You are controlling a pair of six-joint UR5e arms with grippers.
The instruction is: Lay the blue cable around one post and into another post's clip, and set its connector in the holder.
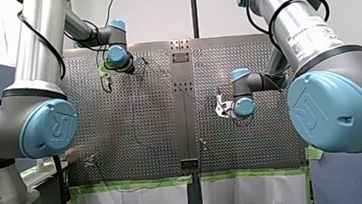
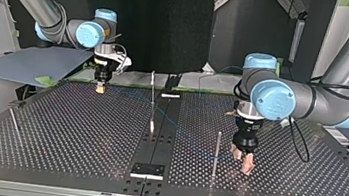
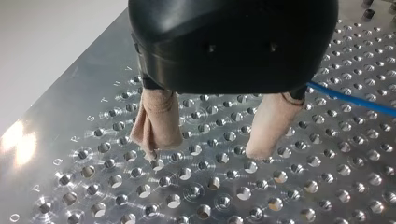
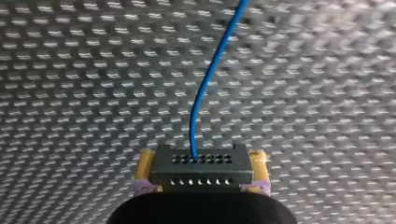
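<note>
Plainly, the thin blue cable (image 4: pixel 192 130) is light and limp, so it will likely sag and follow whatever pulls it. Its small black rectangular connector (image 4: pixel 201 168), with rows of holes, looks rigid and is judged the surest place to grip. The right gripper (image 2: pixel 99 87) has exactly that hold: its yellow pads are clamped on the connector's two short sides, at about 10 o'clock in the top view, and the cable runs out ahead of it over the perforated metal table (image 2: pixel 58 129). The cable crosses the table faintly towards 4 o'clock, where the left gripper (image 2: pixel 244 164) stands low with its beige-padded fingers (image 3: pixel 156 121) spread apart and nothing between them. The cable passes beside one finger, outside the gap. A slim upright metal post (image 2: pixel 216 148) stands just beside that gripper, and a second thin post (image 2: pixel 152 100) rises near the centre; whether it bears the clip is too small to tell. The flat black block holder (image 2: pixel 148 170) at 6 o'clock appears empty. Any pinch on the slack cable should be gentle, since the strand could slip or kink.
</note>
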